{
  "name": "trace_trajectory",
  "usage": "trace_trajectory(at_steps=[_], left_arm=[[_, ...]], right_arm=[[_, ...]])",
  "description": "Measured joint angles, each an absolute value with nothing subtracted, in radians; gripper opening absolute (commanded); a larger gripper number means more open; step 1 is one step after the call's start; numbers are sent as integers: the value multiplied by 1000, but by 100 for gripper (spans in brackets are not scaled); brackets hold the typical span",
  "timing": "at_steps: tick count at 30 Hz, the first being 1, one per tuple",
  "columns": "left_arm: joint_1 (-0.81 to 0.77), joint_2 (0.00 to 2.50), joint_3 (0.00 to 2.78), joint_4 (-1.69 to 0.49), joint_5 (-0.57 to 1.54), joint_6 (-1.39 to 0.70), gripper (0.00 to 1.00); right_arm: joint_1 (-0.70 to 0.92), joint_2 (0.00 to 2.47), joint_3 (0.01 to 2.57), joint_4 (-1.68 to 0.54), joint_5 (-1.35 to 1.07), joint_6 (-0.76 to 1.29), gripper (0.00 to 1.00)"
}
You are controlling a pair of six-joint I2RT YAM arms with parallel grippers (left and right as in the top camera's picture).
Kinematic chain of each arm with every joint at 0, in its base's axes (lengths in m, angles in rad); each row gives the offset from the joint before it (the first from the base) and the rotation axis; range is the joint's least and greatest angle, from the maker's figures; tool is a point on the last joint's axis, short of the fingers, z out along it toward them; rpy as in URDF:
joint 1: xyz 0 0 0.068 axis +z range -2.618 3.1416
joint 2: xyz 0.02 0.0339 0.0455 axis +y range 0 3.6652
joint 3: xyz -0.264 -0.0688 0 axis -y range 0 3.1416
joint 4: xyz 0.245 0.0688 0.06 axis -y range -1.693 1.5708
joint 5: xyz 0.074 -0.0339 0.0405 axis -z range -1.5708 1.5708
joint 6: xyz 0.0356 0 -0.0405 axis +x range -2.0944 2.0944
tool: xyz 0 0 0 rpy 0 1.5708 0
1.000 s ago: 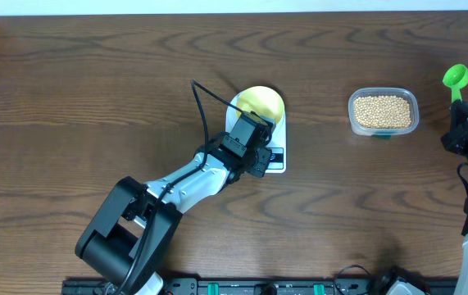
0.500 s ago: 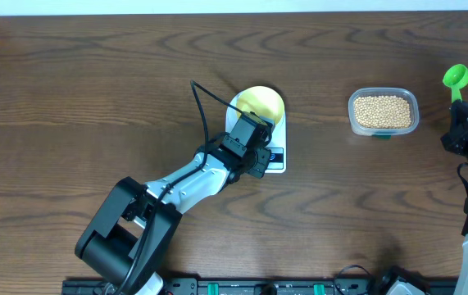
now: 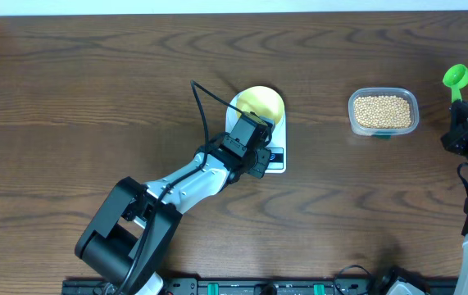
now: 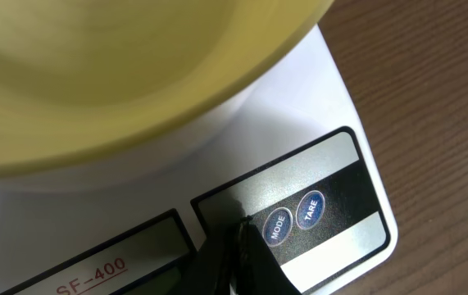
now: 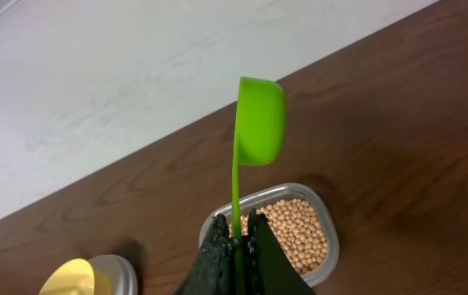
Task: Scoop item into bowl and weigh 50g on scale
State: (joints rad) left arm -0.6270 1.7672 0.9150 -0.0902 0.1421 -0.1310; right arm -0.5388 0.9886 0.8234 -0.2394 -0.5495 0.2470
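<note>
Left wrist: scale [image 4: 336, 111] under left hand [image 4: 243, 227]

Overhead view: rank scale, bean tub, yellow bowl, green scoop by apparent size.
1. scale, though the left arm and the bowl hide much of it
2. clear bean tub
3. yellow bowl, partly under the arm
4. green scoop, clearly smallest

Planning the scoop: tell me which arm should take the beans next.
Right. The right gripper holds the green scoop near the tub of beans; the left gripper is at the scale.
</note>
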Motion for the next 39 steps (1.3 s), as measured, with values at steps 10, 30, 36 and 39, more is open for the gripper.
trace_trajectory(at_steps=[10,30,36,39], left_arm=[[-630,1784,929,-90,152,-131,7],[-630,1785,937,-112,152,-131,7],[-630,1785,937,-115,149,-131,7],[-632,1785,939,-122,142,-131,7]], right_arm=[[-539,989,823,-239,-550,247,1],[-539,989,823,-245,-550,247,1],[-539,989,823,-251,-550,247,1],[-539,989,823,-253,-550,247,1]])
